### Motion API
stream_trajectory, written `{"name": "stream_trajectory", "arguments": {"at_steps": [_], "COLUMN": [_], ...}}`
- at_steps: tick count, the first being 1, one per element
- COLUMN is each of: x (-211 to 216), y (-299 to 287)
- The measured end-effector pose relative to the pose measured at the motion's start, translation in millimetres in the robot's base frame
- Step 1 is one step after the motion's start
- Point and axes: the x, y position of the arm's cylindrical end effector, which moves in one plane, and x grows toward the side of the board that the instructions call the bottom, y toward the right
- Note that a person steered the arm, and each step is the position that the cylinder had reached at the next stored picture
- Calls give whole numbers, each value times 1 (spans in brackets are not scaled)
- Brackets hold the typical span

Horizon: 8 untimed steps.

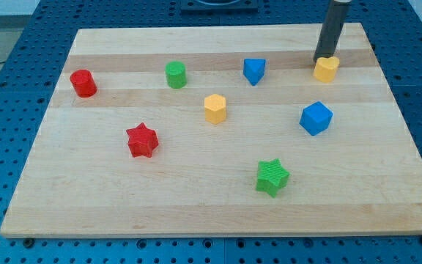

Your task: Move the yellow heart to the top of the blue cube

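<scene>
My tip (pixel 321 60) touches the upper-left edge of the yellow heart (pixel 327 69) near the board's top right, with the blue cube (pixel 316 118) well below it toward the view's bottom

I have no pincer to report, only a bare rod, so nothing is held and the heart is merely nudged. It already lies above the cube, slightly toward the view's right. The risk, as I judge it: contact sits off-centre on the left shoulder, so a push could spin the heart or slide it rightward toward the wooden board (pixel 387 183) edge, not settle it just over the cube. Its orientation is hard to read at this size; the narrower end seems to point toward the view's bottom, the long axis running roughly top to bottom. The blue wedge-like block (pixel 254 71) stands to the left, clear of the path
</scene>
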Motion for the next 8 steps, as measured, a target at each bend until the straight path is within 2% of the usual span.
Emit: {"name": "stream_trajectory", "arguments": {"at_steps": [2,4,7,8], "x": [-8,-9,-7,-17], "y": [-5,-35,-42,-26]}}
